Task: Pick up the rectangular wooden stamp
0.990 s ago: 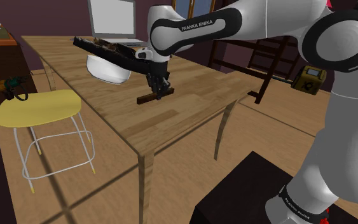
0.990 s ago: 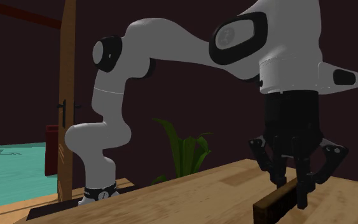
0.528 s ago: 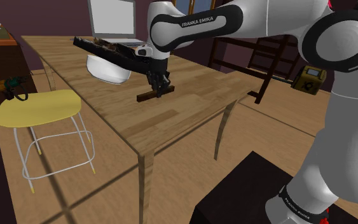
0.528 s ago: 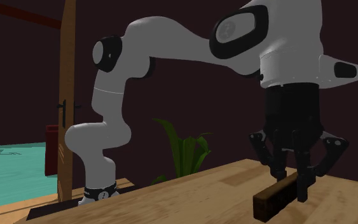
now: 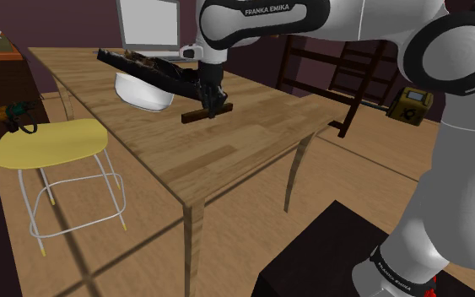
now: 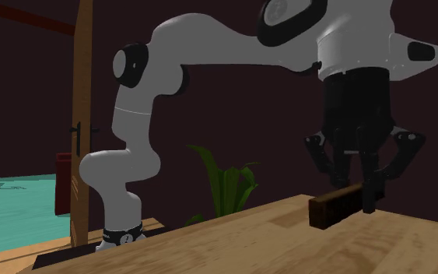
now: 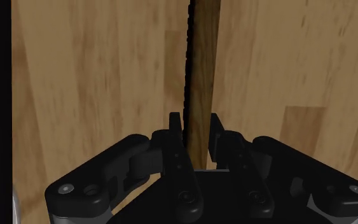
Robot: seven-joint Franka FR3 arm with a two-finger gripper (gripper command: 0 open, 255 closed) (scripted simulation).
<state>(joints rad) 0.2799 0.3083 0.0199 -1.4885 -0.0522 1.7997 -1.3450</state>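
The rectangular wooden stamp (image 5: 197,116) is a dark brown bar, clasped near one end by my black gripper (image 5: 213,109) and hanging level a little above the wooden table (image 5: 227,152). In the second exterior view the stamp (image 6: 332,208) floats clear of the tabletop between the fingers of the gripper (image 6: 359,194). In the wrist view the stamp (image 7: 203,76) runs straight away from the gripper (image 7: 196,130), whose two fingers press on its sides.
A white bowl (image 5: 143,91) with a dark tray-like object (image 5: 138,66) across it stands behind the gripper. A laptop (image 5: 148,25) sits further back. A yellow stool (image 5: 54,145) stands by the table's left side, a ladder (image 5: 345,76) at the right.
The gripper has risen with the stamp clasped in it; the stamp has left the tabletop and now hangs above it.
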